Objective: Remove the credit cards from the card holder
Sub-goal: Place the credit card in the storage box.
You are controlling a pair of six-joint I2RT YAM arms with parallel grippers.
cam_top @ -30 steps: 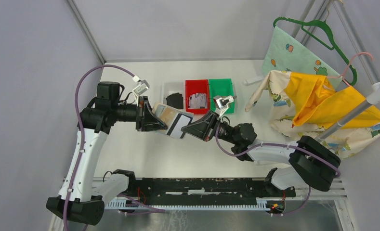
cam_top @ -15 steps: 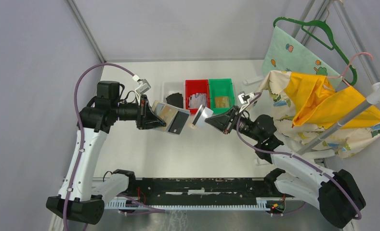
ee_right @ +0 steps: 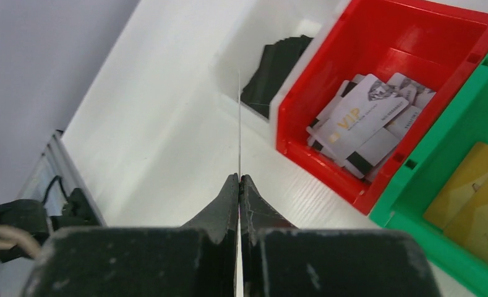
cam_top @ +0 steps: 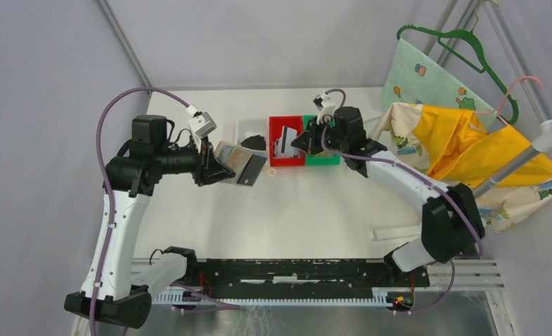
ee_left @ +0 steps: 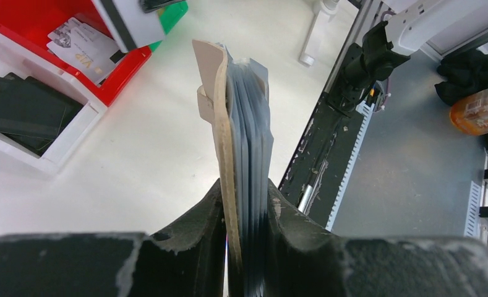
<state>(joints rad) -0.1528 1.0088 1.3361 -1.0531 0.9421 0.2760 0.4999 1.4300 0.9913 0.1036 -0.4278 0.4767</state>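
My left gripper (cam_top: 215,165) is shut on the beige card holder (cam_top: 236,162), held above the table with its clear sleeves fanning to the right. Seen edge-on in the left wrist view, the card holder (ee_left: 238,117) stands between the jaws of the left gripper (ee_left: 244,195). Above the red bin (cam_top: 287,120), my right gripper (cam_top: 299,142) is shut on a silvery-grey credit card (cam_top: 285,140). That card (ee_right: 239,117) shows as a thin edge rising from the right gripper (ee_right: 239,180).
Silvery cards (ee_right: 362,124) lie in the red bin (ee_right: 315,158). Gold cards (ee_right: 470,198) lie in the green bin (cam_top: 322,160). Black cards (cam_top: 254,143) lie in the white bin (ee_left: 62,148). Cloths and hangers (cam_top: 469,140) crowd the right side.
My right arm pulled the silvery card away from the card holder and swung it back over the red bin. My left arm drew the holder slightly left.
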